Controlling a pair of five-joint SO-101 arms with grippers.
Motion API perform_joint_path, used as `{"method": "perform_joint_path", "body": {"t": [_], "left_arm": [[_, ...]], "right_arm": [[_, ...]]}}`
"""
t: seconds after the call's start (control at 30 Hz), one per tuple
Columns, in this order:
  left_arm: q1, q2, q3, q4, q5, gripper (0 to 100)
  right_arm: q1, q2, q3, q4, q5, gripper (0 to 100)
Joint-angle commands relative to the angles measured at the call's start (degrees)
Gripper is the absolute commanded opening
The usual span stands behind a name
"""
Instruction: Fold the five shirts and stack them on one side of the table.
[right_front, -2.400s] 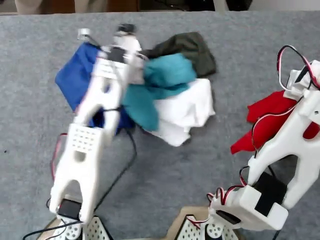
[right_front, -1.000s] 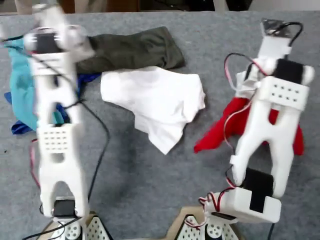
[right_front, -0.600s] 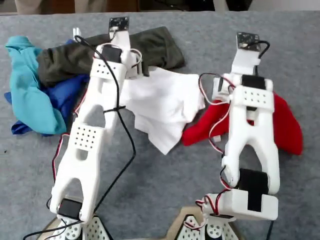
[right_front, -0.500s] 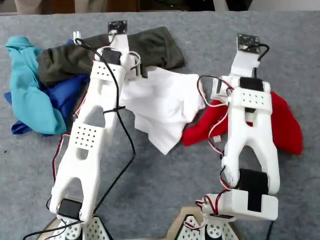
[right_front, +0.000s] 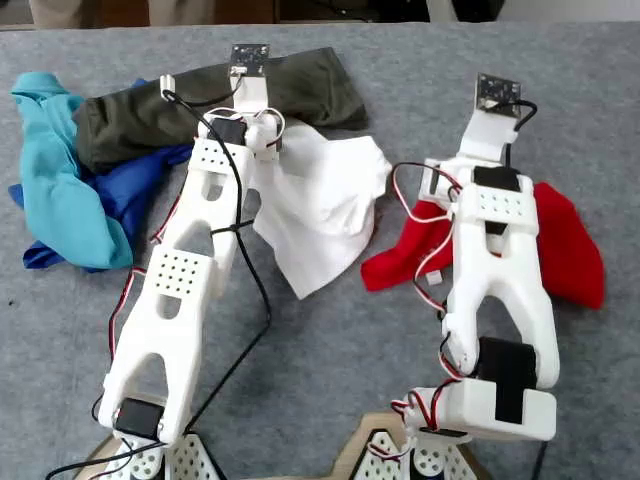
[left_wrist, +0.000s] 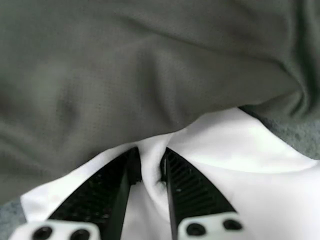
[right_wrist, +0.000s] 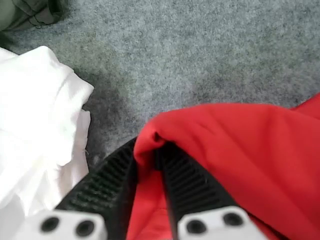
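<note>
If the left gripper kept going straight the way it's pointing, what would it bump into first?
Probably the dark green shirt, which lies just past its tips. The left gripper is itself pinching a fold of the white shirt.

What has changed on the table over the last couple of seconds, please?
The heap was pulled apart: the teal shirt and blue shirt went to the left, the olive shirt spread along the far side, and the white shirt was left in the middle. The left hand now pinches the white shirt's far edge, bunching it slightly. The right hand grips the red shirt, which stayed on the right.
</note>
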Motion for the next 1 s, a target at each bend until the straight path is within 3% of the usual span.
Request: {"method": "perform_joint_path", "body": {"t": [0.0, 0.1, 0.5, 0.63, 0.8, 0.97], "left_arm": [[-5.5, -1.7, -9.0, 3.8, -0.7, 2], [-9.7, -2.8, -15.9, 6.7, -0.9, 2], [-31.1, -9.2, -15.0, 8.5, -1.3, 2], [-37.4, -10.2, -15.0, 8.6, -4.7, 2], [-43.4, -10.8, -15.0, 8.8, -7.4, 2], [-46.9, -13.7, -15.0, 14.5, -9.7, 2]], "right_arm": [[-0.4, -2.3, 0.0, -1.6, -0.4, 0.5], [-0.4, -2.3, 0.0, -1.6, -0.4, 0.5], [-0.5, -2.3, 0.0, -1.6, -0.4, 0.5], [-0.5, -2.3, 0.0, -1.6, -0.4, 0.5], [-0.7, -2.3, 0.1, -1.6, -0.4, 0.5], [-0.7, -1.2, 0.0, -1.6, -0.4, 0.5]]}}
